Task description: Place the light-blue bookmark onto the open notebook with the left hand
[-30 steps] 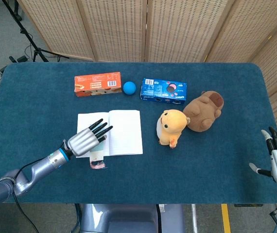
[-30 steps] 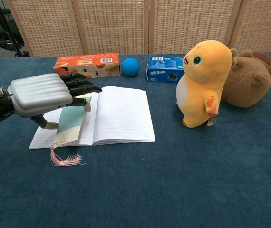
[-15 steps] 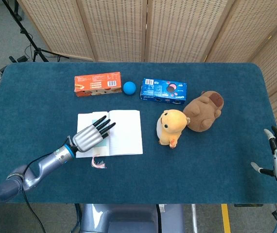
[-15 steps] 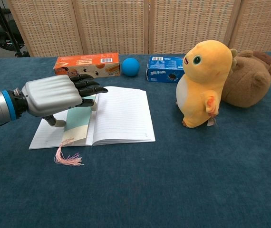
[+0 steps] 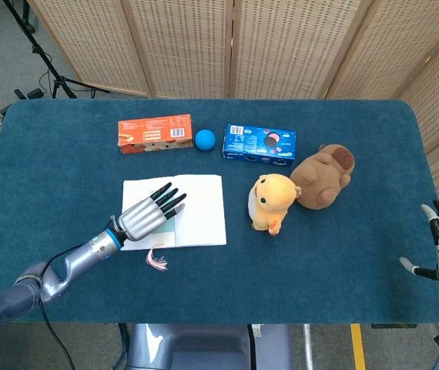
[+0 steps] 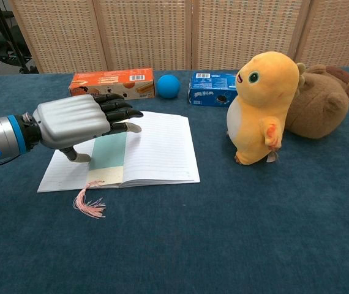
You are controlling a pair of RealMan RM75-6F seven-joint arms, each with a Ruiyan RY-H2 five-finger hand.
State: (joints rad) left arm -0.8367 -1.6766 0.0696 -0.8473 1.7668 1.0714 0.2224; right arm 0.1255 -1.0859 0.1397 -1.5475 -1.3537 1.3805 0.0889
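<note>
Bookmark (image 6: 109, 158) lay flat along the open notebook (image 6: 156, 150) near its spine, under the left hand (image 6: 79, 119), whose fingers were spread, gripping nothing.

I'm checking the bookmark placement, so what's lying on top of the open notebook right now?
The light-blue bookmark lies on the open notebook, its pink tassel trailing onto the table. The left hand covers its upper end.

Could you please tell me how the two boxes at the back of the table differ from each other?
One box is orange, the other blue; they are about the same size. The orange box lies to the left of the blue ball, the blue box to its right. The blue box shows dark round biscuits. Both lie flat, away from the hands.
</note>
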